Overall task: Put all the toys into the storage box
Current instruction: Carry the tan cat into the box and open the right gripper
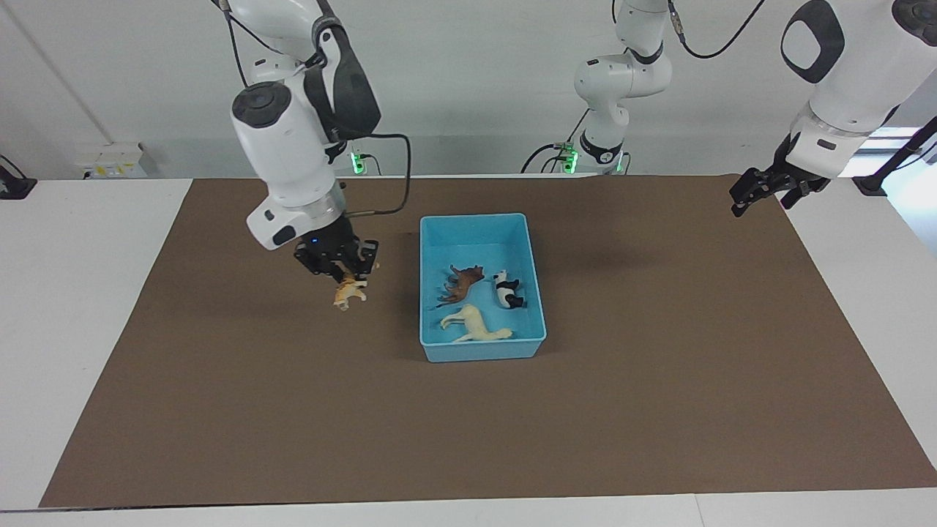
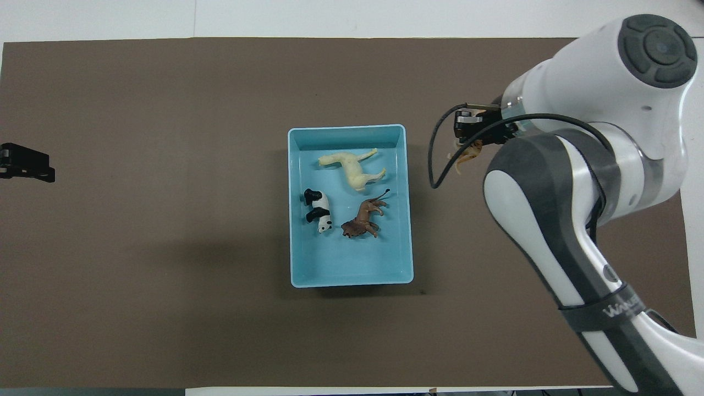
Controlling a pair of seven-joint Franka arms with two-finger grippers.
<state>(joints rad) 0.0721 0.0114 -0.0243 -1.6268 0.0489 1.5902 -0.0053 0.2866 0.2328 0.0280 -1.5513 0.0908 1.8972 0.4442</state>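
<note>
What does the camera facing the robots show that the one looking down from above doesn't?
Only the facing view shows the wall, both arms' bases, and that the spotted cat hangs clear of the brown mat under the shut right gripper. Only the overhead view looks straight down onto the right arm's wrist, which hides much of the cat. Both show the blue storage box holding the cream horse, panda and brown animal, and the open left gripper waiting near the mat's edge.

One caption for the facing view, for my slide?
Right gripper carries the spotted cat toward the storage box.
</note>
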